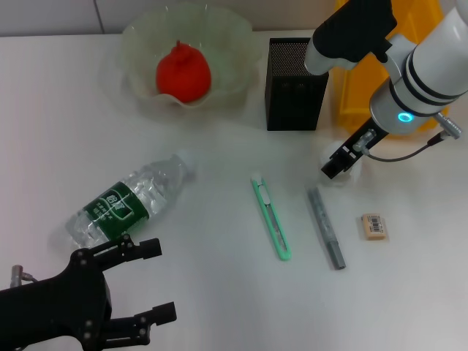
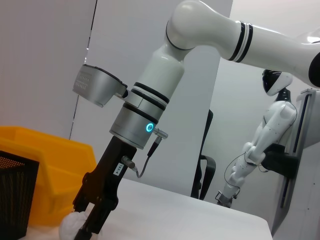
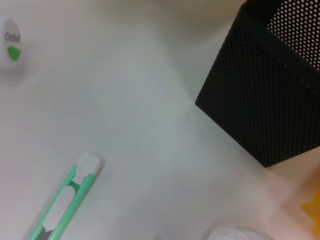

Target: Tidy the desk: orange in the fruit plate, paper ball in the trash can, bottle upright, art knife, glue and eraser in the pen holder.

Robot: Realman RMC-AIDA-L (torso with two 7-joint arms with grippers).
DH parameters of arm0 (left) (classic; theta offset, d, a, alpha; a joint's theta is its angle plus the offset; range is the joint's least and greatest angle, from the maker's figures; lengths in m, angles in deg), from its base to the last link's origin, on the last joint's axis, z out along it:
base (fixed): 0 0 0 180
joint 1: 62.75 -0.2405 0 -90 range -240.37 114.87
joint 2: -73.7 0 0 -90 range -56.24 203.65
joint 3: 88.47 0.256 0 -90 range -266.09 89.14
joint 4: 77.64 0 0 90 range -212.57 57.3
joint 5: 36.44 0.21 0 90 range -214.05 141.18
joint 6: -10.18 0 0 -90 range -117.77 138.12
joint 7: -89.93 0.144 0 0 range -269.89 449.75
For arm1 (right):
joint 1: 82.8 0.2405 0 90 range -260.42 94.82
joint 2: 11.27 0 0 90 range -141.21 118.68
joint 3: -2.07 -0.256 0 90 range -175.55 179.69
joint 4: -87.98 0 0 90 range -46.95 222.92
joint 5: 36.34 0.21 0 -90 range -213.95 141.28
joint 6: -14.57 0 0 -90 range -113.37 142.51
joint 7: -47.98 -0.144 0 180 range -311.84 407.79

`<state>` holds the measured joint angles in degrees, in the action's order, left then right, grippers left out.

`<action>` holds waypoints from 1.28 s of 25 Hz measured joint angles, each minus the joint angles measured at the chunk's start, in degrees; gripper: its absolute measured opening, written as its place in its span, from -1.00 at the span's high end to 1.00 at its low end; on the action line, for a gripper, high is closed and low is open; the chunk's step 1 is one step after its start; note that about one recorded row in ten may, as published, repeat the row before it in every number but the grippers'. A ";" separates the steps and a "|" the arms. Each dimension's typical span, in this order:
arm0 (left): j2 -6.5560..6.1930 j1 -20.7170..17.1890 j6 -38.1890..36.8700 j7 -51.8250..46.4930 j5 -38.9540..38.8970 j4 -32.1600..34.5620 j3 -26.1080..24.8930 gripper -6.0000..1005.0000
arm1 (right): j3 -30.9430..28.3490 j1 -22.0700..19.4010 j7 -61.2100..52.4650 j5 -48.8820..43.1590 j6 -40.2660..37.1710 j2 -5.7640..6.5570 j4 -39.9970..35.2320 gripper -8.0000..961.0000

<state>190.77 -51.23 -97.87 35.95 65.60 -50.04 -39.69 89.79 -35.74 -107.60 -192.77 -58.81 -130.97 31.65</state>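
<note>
My right gripper (image 1: 338,165) is down at the table right of the pen holder, closing on the white paper ball (image 1: 354,171); the left wrist view shows it (image 2: 92,216) with the ball (image 2: 71,226) on the table. The orange (image 1: 183,72) lies in the translucent fruit plate (image 1: 235,44). The clear bottle (image 1: 128,201) with a green label lies on its side at front left. The green art knife (image 1: 271,217), grey glue stick (image 1: 325,228) and eraser (image 1: 374,226) lie flat in the front middle. My left gripper (image 1: 156,281) is open and empty just in front of the bottle.
The black mesh pen holder (image 1: 294,85) stands at the back centre and also shows in the right wrist view (image 3: 270,95). A yellow bin (image 1: 355,88) stands behind my right arm. The knife tip (image 3: 70,197) and paper ball (image 3: 235,233) show in the right wrist view.
</note>
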 joint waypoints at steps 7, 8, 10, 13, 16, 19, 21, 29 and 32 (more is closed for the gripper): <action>0.00 -0.36 0.03 0.32 0.00 0.00 0.00 -0.72 | -0.65 -1.44 -0.10 0.00 -4.52 0.14 -5.36 -0.19; -0.04 -0.39 0.03 0.32 0.01 0.00 0.00 -0.72 | -0.69 -2.07 -0.20 0.00 -6.05 0.18 -7.40 -0.19; -0.35 -0.17 0.03 -0.07 0.00 0.00 0.00 -0.72 | -0.72 -3.52 -0.82 -0.06 -9.10 0.23 -11.80 -0.19; -0.65 0.09 0.04 -0.77 -0.10 0.00 -0.19 -0.72 | -0.75 -4.90 -1.57 -0.27 -12.42 0.34 -16.72 -0.19; -1.27 1.29 0.09 -3.25 -0.17 0.04 -1.66 -0.72 | -1.30 -6.87 -1.86 -0.40 -17.49 0.42 -23.65 -0.18; -1.96 2.79 0.10 -5.55 -0.07 0.36 -2.40 -0.72 | -1.66 -8.78 -1.84 -0.47 -21.62 0.44 -30.59 -0.18; -2.35 3.70 0.11 -6.58 -0.23 0.50 -2.41 -0.72 | -2.11 -9.86 -1.84 -0.94 -23.69 0.44 -34.34 -0.18; -2.62 5.47 1.82 -7.71 -0.04 0.52 -2.46 -0.72 | -4.85 -11.75 -1.55 -3.60 -24.88 0.44 -38.94 -0.18; -2.60 5.48 2.28 -7.63 0.00 0.52 -2.46 -0.72 | -6.85 -12.23 -1.07 -3.74 -24.30 0.44 -39.53 -0.18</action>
<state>188.17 -45.76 -95.59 28.31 65.60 -49.52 -42.16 82.94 -47.97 -108.66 -196.52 -83.11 -130.54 -7.88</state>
